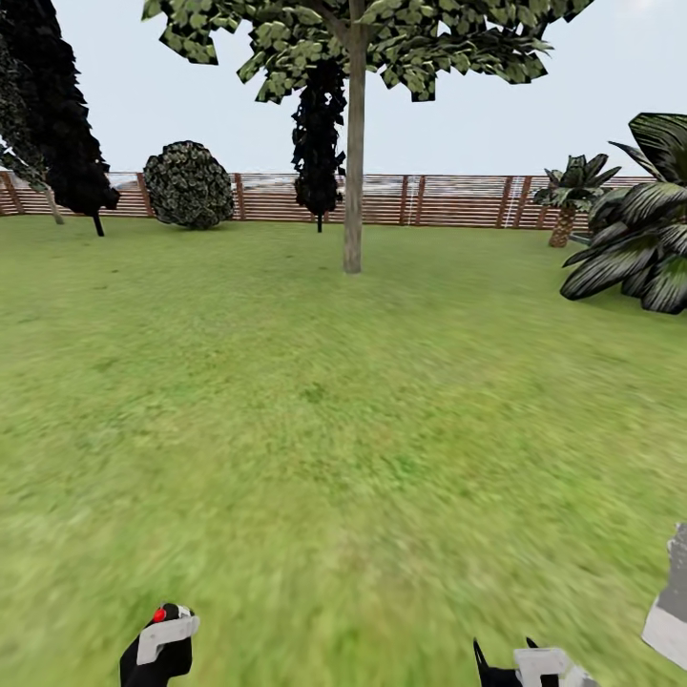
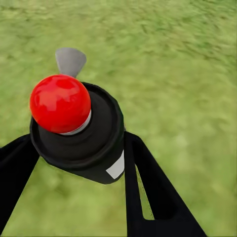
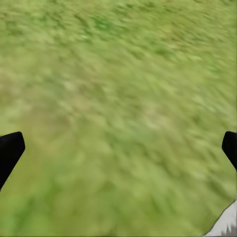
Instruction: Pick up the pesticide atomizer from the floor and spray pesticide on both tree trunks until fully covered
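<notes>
One tall tree [image 1: 382, 38] stands far ahead across the lawn, and its straight grey-beige trunk [image 1: 354, 162] rises bare to blocky green leaves. The other tree and the pesticide haze are out of view. My left gripper [image 1: 157, 658] sits at the bottom left, shut on the pesticide atomizer [image 1: 160, 630]. In the left wrist view the atomizer [image 2: 79, 138] is a black body with a red ball top and a grey nozzle, held between the black fingers [image 2: 148, 187]. My right gripper [image 1: 520, 666] hangs open over bare grass, fingertips [image 3: 10, 148] wide apart.
A brown slat fence [image 1: 448, 200] closes the lawn at the back. Dark thin-trunked trees [image 1: 57, 124] [image 1: 318, 134] and a round bush [image 1: 188, 184] stand along it. A short palm [image 1: 570, 196] and a broad-leaved plant [image 1: 639, 239] are at the right. Open grass [image 1: 324, 429] lies between me and the trunk.
</notes>
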